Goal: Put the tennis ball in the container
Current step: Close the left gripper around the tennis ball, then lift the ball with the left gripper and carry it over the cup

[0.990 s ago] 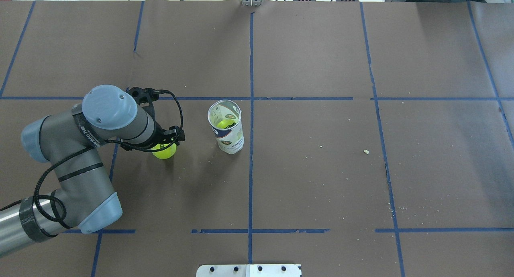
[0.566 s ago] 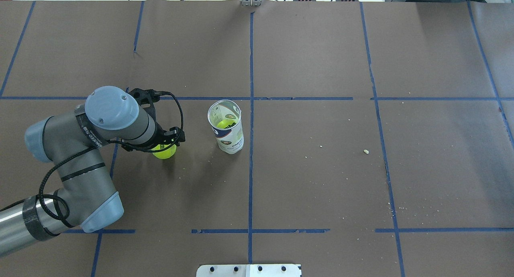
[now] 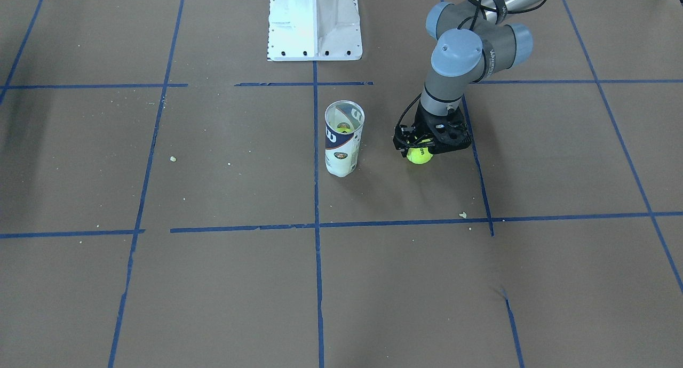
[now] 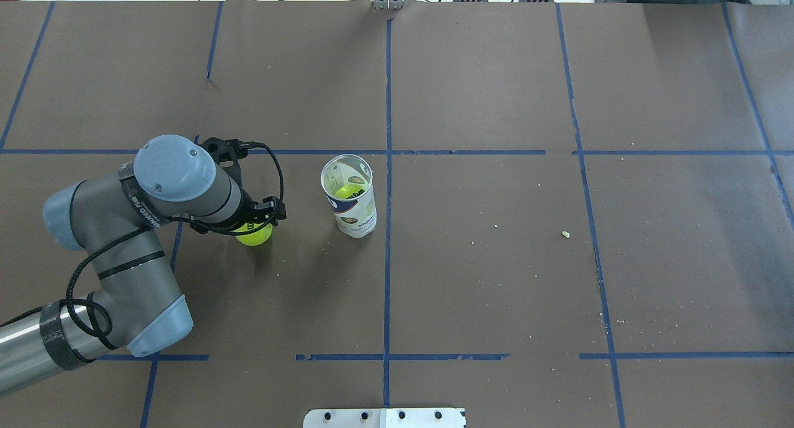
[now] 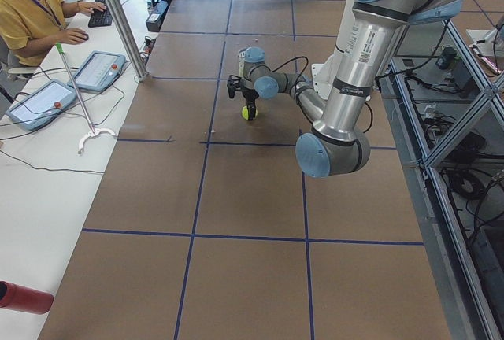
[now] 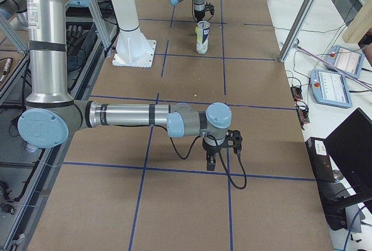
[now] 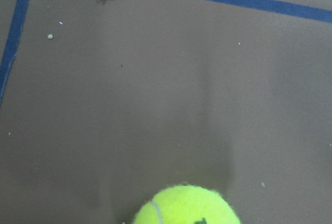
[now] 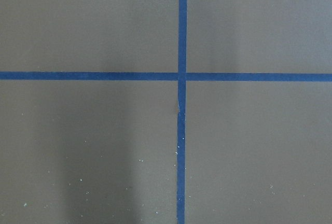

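1. Overhead exterior view: the left gripper [image 4: 253, 224] points down at the table. Its fingers are hidden under the black wrist housing, so I cannot tell whether they are closed on the ball or only straddle it.
2. The tennis ball [image 4: 254, 236] pokes out directly beneath that gripper, bright yellow-green and fuzzy. In the left wrist camera its top sits at the lower edge, showing a pale curved seam and a bit of black print.
3. The container [image 4: 351, 200] stands upright to the ball's right, near it but apart, with its mouth open. It has a clear upper wall, a navy and white label and a whitish base. A second yellow ball [image 4: 345, 191] lies inside.
4. The brown table [image 4: 496, 279] is crossed by blue tape lines [image 4: 388, 279] and dotted with pale crumbs [image 4: 565, 234].
5. The right gripper [image 6: 218, 155] shows clearly only in the exterior right view, pointing down over the table well apart from the ball. I cannot tell how its fingers are set.
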Motion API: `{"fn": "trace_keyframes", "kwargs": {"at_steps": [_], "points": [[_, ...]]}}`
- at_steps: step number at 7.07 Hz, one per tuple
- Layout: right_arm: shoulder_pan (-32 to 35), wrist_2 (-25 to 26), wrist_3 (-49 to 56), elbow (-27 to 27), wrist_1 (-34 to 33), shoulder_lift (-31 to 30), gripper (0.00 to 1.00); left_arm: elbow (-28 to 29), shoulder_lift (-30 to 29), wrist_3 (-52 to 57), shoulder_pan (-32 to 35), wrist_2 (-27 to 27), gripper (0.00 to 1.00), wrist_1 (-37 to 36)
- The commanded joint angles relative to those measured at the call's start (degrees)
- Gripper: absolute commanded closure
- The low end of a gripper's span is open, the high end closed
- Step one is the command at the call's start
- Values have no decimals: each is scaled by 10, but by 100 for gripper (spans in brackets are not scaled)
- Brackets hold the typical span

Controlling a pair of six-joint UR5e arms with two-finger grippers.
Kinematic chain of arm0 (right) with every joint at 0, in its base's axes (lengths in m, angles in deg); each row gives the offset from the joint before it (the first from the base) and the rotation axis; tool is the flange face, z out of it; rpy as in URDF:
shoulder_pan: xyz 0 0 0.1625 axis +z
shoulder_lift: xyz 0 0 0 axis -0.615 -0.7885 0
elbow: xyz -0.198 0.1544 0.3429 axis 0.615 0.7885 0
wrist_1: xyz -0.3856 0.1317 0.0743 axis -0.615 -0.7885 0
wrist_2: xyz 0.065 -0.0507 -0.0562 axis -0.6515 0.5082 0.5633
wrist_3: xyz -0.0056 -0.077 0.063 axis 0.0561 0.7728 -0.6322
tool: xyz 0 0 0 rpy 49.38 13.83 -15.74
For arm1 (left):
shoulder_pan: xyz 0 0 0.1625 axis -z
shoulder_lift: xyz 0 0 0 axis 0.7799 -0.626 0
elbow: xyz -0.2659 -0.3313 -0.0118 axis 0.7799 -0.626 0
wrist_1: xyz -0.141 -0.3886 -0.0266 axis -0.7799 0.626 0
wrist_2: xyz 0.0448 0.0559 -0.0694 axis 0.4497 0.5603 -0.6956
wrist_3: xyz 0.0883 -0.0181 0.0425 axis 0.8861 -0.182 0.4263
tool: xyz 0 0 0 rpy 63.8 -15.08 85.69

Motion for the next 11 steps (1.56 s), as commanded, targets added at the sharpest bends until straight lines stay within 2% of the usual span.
{"fn": "trace_keyframes", "kwargs": {"at_steps": [1,2,3,4,5,6,7,9,11], "points": [[0,0,0,0,0,0,0,4,-1,-2,0,0,45,5],[0,0,0,0,0,0,0,4,-2,-3,0,-1,78,5],[0,0,0,0,1,0,0,-5,-4,-8,0,-1,100,3],[0,0,0,0,0,0,0,-32,-8,-31,2,-5,100,-8],[0,0,0,0,0,0,0,-83,-8,-88,19,-9,100,-38],[0,0,0,0,0,0,0,-125,-16,-100,70,-49,100,-71],[0,0,0,0,0,0,0,-138,-46,-124,124,-102,100,-84],[0,0,0,0,0,0,0,-138,-121,-245,126,-111,100,-118],[0,0,0,0,0,0,0,-130,-173,-354,106,-110,100,-122]]}}
